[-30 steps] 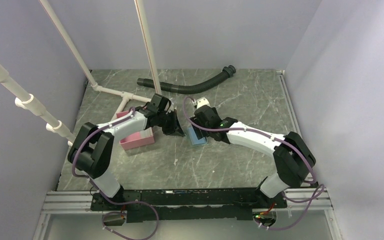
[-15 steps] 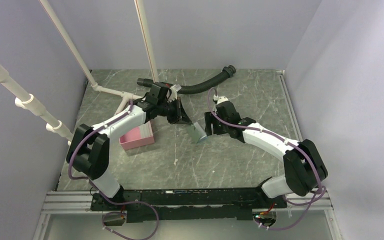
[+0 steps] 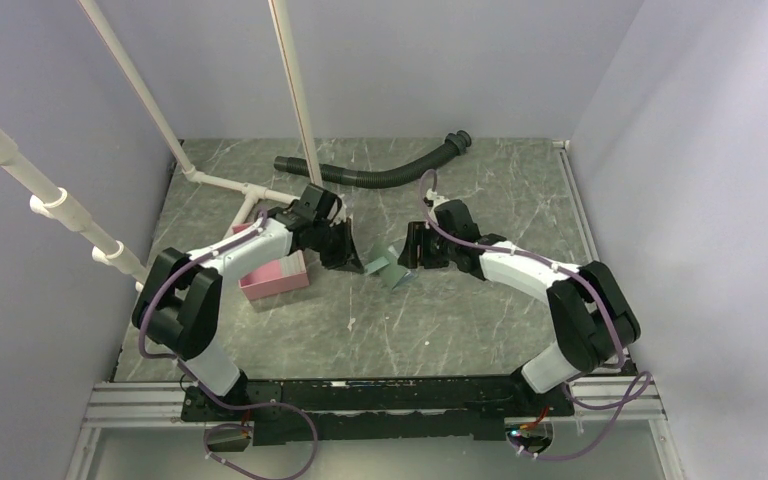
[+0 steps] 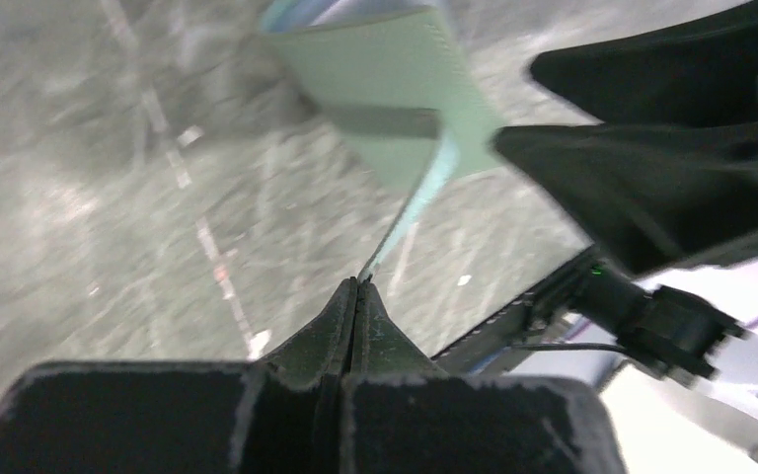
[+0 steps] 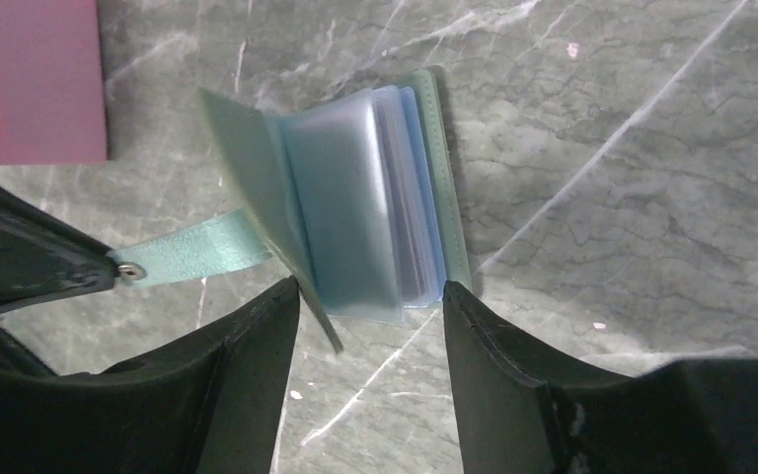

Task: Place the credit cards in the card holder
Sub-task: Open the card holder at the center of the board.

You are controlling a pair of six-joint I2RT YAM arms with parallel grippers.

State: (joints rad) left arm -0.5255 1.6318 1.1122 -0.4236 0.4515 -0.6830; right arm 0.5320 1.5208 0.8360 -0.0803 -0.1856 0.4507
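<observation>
White pipes [image 3: 222, 182] lie by the far-left corner of the table [image 3: 460, 320]. A pink box [image 3: 278, 277] sits nearer the left edge than the centre.

Just to its right, the left gripper [image 4: 357, 286] has its fingers clenched on the tip of the strap [image 5: 192, 252] of the card holder [image 5: 355, 217]. It appears to pull the strap away so that the front cover stands tilted up and the clear sleeves inside are exposed.

The holder rests open at about the middle of the table, midway between the left and right edges.

The right gripper [image 5: 370, 291] hangs over it with its fingers spread and grasping nothing, one to each side of the sleeve stack. I judge it is placed to steady or part the sleeves.

No credit cards show loose in any view, and I cannot tell whether the sleeves already hold one.

A black hose [image 3: 380, 175] curves along the far edge.

No brand, label or writing can be read on anything.
</observation>
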